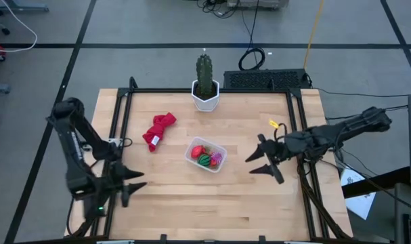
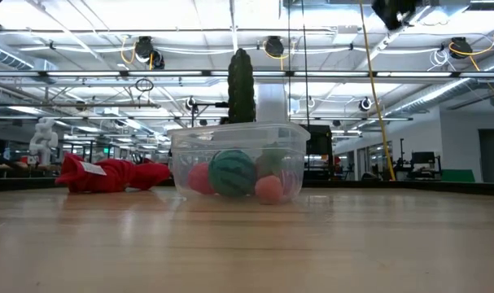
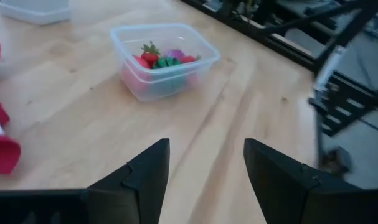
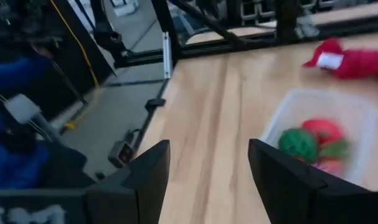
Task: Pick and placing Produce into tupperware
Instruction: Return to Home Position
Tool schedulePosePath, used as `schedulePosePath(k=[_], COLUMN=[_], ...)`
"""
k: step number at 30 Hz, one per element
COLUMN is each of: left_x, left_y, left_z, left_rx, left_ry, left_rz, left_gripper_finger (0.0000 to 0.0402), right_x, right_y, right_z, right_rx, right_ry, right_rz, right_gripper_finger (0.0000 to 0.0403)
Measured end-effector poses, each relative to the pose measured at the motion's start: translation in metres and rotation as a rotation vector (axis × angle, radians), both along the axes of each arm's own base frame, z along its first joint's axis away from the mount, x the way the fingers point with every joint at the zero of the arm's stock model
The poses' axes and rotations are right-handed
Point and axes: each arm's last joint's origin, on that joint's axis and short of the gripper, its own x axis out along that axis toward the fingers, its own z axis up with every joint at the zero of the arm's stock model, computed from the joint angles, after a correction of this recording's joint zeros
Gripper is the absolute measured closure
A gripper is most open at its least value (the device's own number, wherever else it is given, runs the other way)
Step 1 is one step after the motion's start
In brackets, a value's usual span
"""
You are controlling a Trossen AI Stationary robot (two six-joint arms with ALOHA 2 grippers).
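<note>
The clear tupperware (image 1: 206,155) stands on its base near the table's middle. Inside it lie the produce: a green striped ball (image 2: 232,172), red pieces, a strawberry (image 3: 150,53) and a purple bit (image 1: 217,159); the low view also shows pink balls (image 2: 268,189) against the tub's front wall. My left gripper (image 1: 137,179) hovers open at the table's left near corner, empty. My right gripper (image 1: 263,163) is open and empty, right of the tub. In the left wrist view the tub (image 3: 164,60) lies ahead of the open fingers (image 3: 207,180); the right wrist view shows it (image 4: 319,134) off to one side.
A crumpled red cloth (image 1: 158,130) lies left of the tub. A green cactus in a white pot (image 1: 205,85) stands at the far edge. A black frame (image 1: 296,122) rims the table, and a yellow tag (image 1: 276,125) sits near its right rail.
</note>
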Motion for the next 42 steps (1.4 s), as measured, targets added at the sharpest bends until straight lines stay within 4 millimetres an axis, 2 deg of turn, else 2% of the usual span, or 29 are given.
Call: schedulePosePath(k=[4,7,11,15,19,27,30,36,42], left_x=[0.034,0.064,0.103,0.123,0.116,0.057,0.035,0.006,0.007], left_y=[0.005,0.013,0.030,0.063,0.095,0.129,0.138,0.152,0.152], left_z=[-0.010,-0.011,-0.017,-0.029,-0.032,-0.014,-0.016,-0.015,-0.031], left_rx=[0.053,0.099,0.102,0.106,0.105,0.143,0.147,0.116,0.101], left_ry=[0.008,0.062,0.037,0.001,-0.065,-0.335,-0.382,-0.434,-0.410], left_rz=[0.029,-0.011,-0.134,-0.183,-0.123,-0.115,-0.113,-0.048,-0.049], left_gripper_finger=[0.0192,0.0192,0.0192,0.0192,0.0192,0.0192,0.0192,0.0192,0.0192], right_x=[0.001,0.006,0.009,0.007,-0.005,-0.045,-0.060,-0.081,-0.082], right_y=[-0.004,-0.011,-0.021,-0.033,-0.041,-0.046,-0.047,-0.050,-0.054], right_z=[-0.044,-0.065,-0.072,-0.067,-0.057,-0.025,-0.018,-0.025,-0.053], right_rx=[0.037,0.043,0.046,0.046,0.052,0.024,0.025,-0.004,-0.028], right_ry=[0.064,0.067,0.008,-0.032,-0.073,-0.298,-0.362,-0.510,-0.565], right_rz=[-0.044,-0.083,-0.051,-0.030,-0.003,0.016,0.016,-0.037,-0.111], right_gripper_finger=[0.0193,0.0193,0.0193,0.0193,0.0193,0.0193,0.0193,0.0193,0.0193])
